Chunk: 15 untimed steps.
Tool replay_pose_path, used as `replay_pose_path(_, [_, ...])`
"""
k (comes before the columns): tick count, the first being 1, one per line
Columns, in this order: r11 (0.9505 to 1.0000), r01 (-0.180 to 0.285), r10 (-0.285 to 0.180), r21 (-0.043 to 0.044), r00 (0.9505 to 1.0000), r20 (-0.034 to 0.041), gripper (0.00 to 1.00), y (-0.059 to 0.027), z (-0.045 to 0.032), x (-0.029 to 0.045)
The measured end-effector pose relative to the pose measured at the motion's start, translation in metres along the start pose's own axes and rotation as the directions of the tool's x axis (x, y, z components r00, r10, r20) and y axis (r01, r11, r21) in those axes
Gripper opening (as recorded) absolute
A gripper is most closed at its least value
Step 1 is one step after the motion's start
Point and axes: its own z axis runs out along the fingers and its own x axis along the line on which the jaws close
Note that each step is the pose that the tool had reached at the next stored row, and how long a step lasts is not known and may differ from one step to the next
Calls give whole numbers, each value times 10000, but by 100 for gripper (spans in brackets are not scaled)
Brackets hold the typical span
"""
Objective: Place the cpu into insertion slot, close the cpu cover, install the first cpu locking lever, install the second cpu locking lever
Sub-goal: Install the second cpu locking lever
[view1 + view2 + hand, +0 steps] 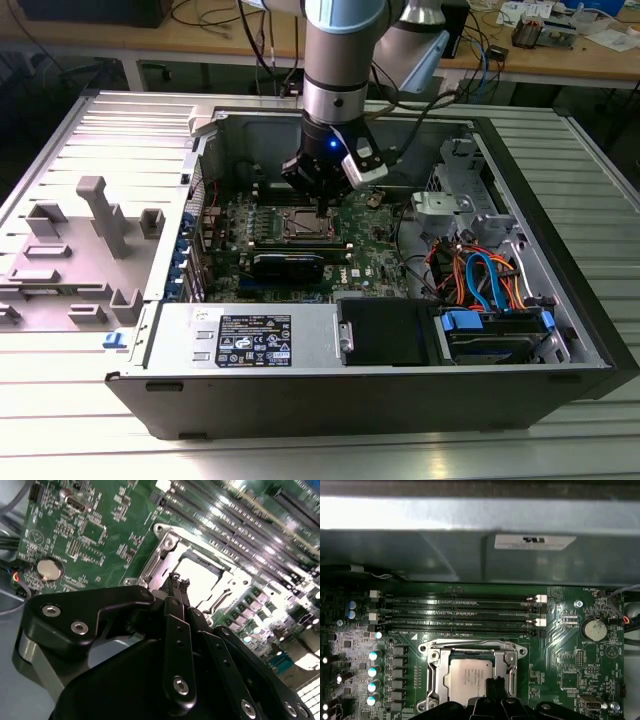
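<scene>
Black gripper point(179, 582) fingers, pressed together and holding nothing, hover just above the cpu point(466, 680) seated inside the insertion slot point(434, 672).

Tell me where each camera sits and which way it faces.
Exterior view: off the arm, looking down at the open computer case; arm and pincer over the board.
First wrist view: on the arm, facing the chip in its socket and the memory slots.
Second wrist view: behind the pincer, looking past it.
Both wrist views share the socket and coin battery.
</scene>
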Motion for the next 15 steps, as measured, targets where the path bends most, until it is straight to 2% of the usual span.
replay_pose_path(4, [10000, 0, 0, -72, 10000, 1, 11, -42, -10, 2])
replay_pose_path(8, [10000, 1, -1, -86, 10000, 2, 11, -47, -99, 3])
replay_pose_path(15, [9999, 1, -1, -119, 10000, 3, 11, -51, -106, 3])
